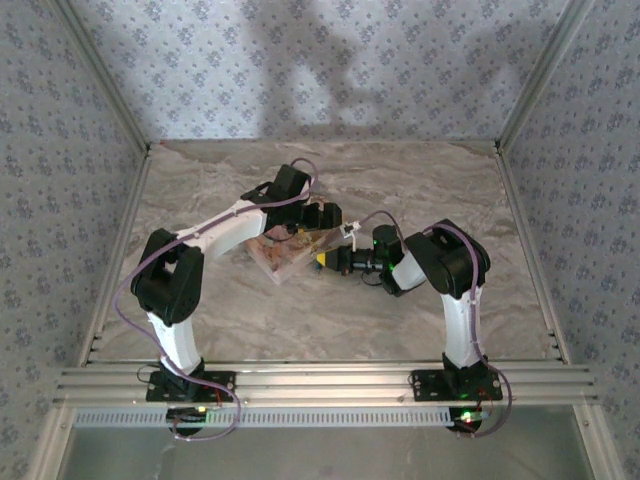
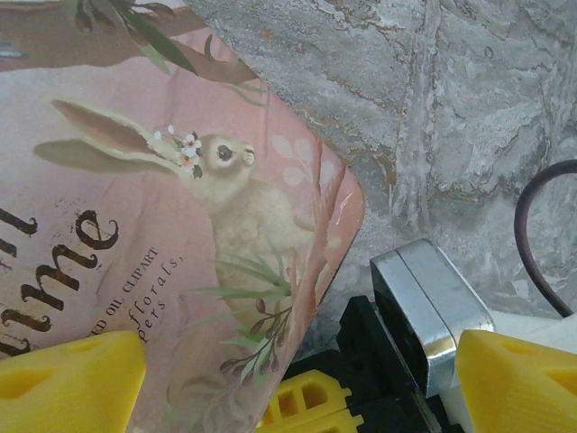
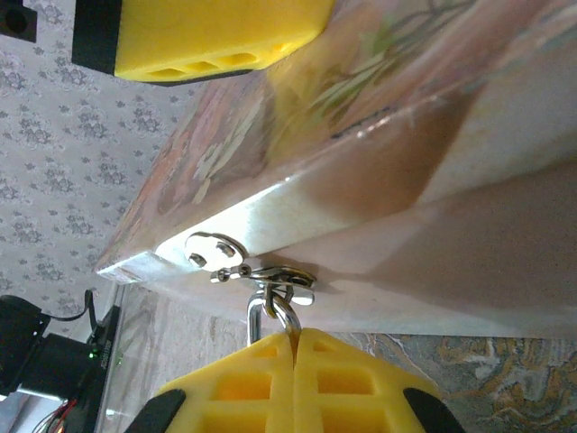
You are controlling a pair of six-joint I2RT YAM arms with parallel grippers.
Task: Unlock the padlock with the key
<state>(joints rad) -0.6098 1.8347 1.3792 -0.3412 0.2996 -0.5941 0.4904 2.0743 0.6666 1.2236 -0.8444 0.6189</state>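
R pincer [image 3: 294, 341] nips loop [image 3: 273, 302], maybe shackle, at pink box [image 3: 406, 117].

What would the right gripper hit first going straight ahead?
The pink box, likely at its metal latch; the right gripper is shut on a metal loop hanging there.

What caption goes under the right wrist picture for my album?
Right claw pinched shut on a metal loop hanging from the pink box.
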